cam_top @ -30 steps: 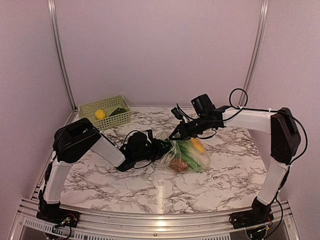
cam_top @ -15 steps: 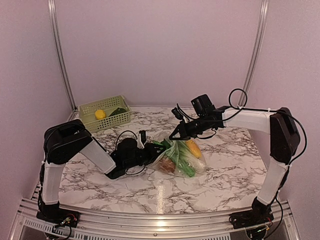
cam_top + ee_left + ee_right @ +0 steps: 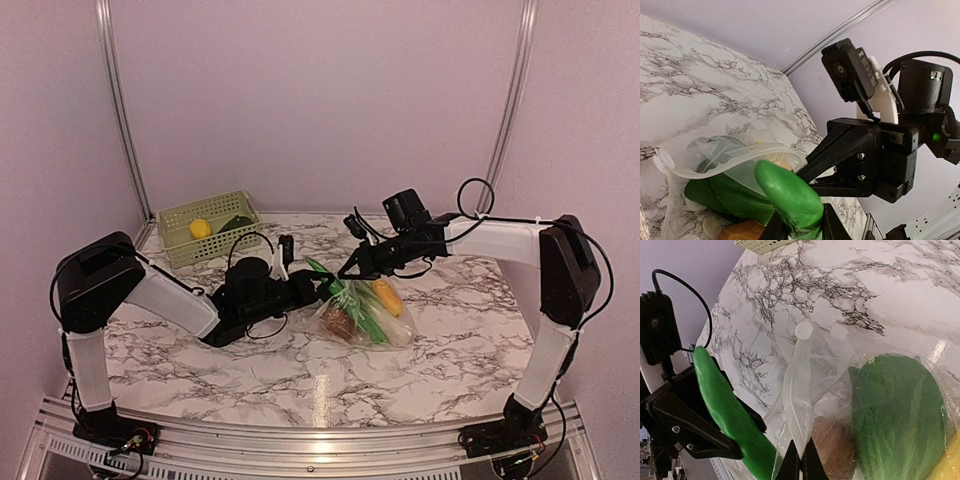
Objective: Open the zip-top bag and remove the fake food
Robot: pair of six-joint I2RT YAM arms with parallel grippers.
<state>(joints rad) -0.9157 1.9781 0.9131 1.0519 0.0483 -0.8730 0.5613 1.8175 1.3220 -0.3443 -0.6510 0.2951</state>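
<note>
The top external camera looks down from behind the near edge over the whole counter (image 3: 440, 350). The left wrist camera (image 3: 657, 329) and right wrist camera (image 3: 847, 69) face each other at close range across the zip-top bag (image 3: 715, 150).

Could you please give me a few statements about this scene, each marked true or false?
1. The left end effector grips a long green toy vegetable. True.
2. The right end effector is open, clear of the zip-top bag. False: it is shut on the bag's rim.
3. The basket holds a yellow fruit and a dark green piece. True.
4. The bag is empty. False: a leafy green piece and a yellow corn lie inside.
5. The bag lies in the basket. False: it rests on the table, apart from the basket.
</note>
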